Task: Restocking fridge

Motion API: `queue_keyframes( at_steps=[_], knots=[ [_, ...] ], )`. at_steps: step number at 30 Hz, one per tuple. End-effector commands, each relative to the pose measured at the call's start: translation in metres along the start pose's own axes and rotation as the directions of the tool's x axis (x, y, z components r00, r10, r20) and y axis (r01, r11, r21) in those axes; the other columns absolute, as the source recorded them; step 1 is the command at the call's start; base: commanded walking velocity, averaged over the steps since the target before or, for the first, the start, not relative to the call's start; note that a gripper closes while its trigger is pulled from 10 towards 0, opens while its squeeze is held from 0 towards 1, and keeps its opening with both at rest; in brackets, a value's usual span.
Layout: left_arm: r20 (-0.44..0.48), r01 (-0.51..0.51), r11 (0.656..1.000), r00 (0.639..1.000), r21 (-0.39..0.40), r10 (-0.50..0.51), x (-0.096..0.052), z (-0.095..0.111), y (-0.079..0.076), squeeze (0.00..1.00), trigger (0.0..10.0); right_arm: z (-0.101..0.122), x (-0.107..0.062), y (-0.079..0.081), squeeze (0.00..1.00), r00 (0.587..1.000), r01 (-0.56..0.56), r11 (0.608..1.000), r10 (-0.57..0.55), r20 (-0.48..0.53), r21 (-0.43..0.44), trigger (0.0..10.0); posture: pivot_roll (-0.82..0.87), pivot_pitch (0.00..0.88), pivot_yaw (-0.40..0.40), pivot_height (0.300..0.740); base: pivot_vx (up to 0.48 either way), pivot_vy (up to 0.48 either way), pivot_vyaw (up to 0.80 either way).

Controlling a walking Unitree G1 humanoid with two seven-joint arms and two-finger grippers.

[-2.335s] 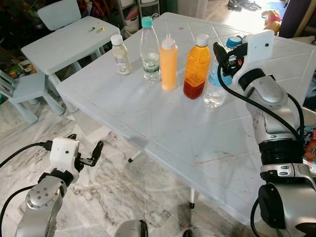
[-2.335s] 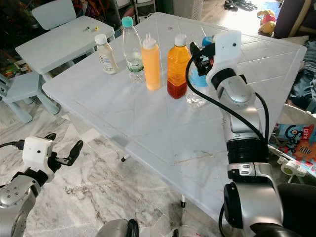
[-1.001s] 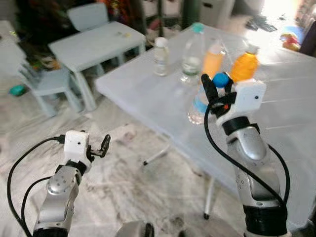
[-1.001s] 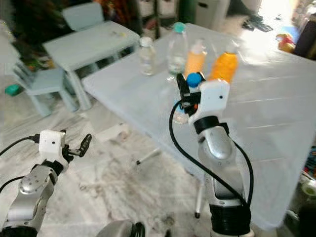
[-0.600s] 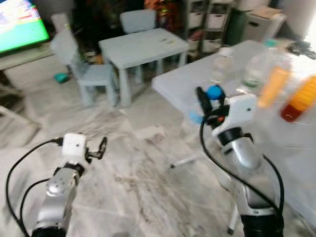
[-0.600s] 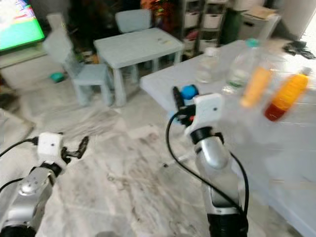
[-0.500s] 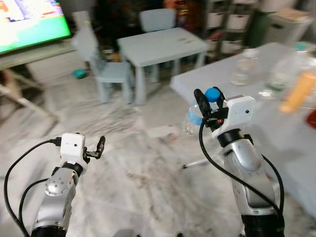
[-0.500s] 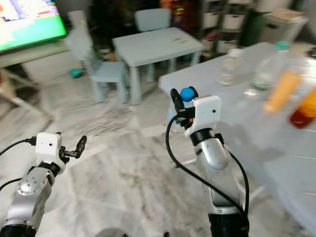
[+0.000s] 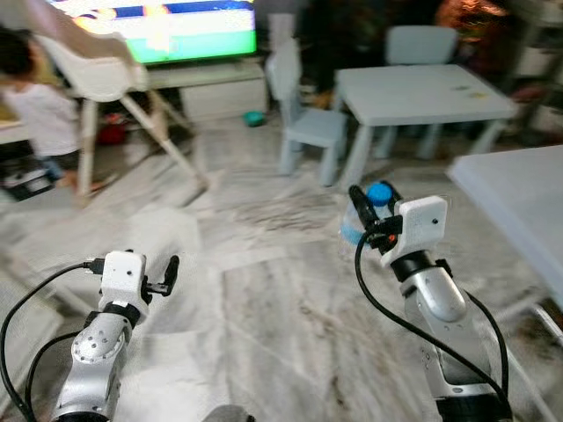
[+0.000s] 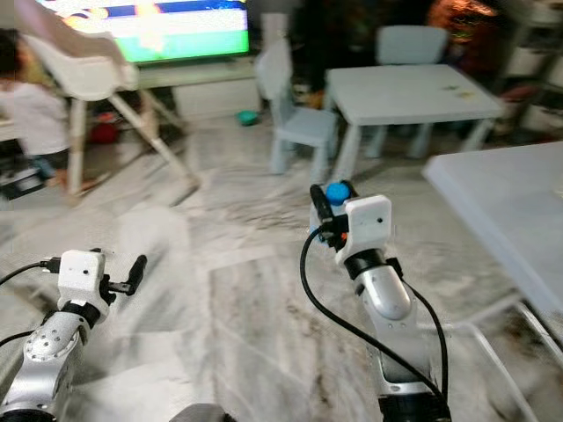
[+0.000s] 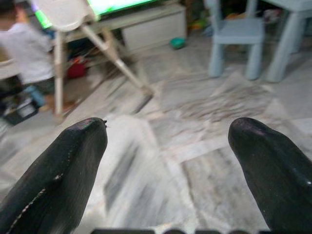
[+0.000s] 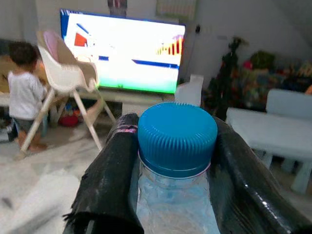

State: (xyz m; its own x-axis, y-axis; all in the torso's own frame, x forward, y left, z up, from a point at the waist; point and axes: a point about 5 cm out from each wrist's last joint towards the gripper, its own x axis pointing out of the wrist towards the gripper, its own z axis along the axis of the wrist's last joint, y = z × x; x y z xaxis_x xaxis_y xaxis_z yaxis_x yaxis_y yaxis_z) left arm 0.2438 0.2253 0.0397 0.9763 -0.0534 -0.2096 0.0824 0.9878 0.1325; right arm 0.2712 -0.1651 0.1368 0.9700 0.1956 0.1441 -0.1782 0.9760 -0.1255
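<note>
My right gripper (image 9: 369, 207) is raised at chest height over the floor, shut on a clear water bottle (image 9: 353, 231) with a blue cap (image 12: 177, 136). In the right wrist view its two black fingers (image 12: 113, 170) press the bottle's neck from both sides, just under the cap. My left gripper (image 9: 164, 275) hangs low on the left, open. In the left wrist view its fingertips (image 11: 73, 146) stand wide apart, with just marble floor between them.
A small pale blue table (image 9: 424, 90) and a matching chair (image 9: 308, 123) stand ahead. A white high chair (image 9: 97, 70) and a person (image 9: 35, 114) are at the far left, before a lit TV (image 9: 158, 26). The big white table's edge (image 9: 519, 198) is on the right.
The camera has swung left, so the big table with its bottles has slid out to the right. The TV, high chair and person came into view. My right gripper still holds the bottle.
</note>
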Motion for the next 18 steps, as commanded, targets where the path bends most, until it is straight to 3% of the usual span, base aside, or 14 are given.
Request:
queue_keyframes(
  at_steps=[1,4,10,18],
  knots=[
    [0.005,-0.006,1.0,1.0,0.006,0.006,-0.001,-0.0009,0.0009,0.0,10.0,0.0026,-0.0014,-0.0057,0.0,0.999,0.026,1.0,-0.026,0.023,-0.01,10.0,0.0,0.0,0.02,0.74,0.0,0.0,0.77],
    [0.017,0.022,0.999,1.0,0.026,-0.022,0.0006,0.0001,-0.0038,0.0,10.0,0.0008,-0.0034,-0.0026,0.0,1.0,0.012,1.0,-0.012,0.021,-0.014,10.0,0.0,0.0,0.022,0.74,0.0,0.0,0.77],
    [0.029,0.02,1.0,0.999,0.019,-0.021,0.0048,0.0034,-0.0052,0.0,10.0,-0.0008,-0.0044,0.0017,0.0,1.0,0.006,1.0,-0.006,0.023,-0.012,10.0,-0.01,0.0,0.028,0.74,0.0,-0.266,0.77],
    [0.025,0.021,1.0,0.999,0.02,-0.022,0.0045,0.0015,-0.0034,0.0,10.0,-0.0042,-0.0063,0.0038,0.0,1.0,0.003,1.0,-0.003,0.018,-0.009,10.0,-0.01,0.0,0.031,0.74,0.0,0.0,0.77]
  ],
)
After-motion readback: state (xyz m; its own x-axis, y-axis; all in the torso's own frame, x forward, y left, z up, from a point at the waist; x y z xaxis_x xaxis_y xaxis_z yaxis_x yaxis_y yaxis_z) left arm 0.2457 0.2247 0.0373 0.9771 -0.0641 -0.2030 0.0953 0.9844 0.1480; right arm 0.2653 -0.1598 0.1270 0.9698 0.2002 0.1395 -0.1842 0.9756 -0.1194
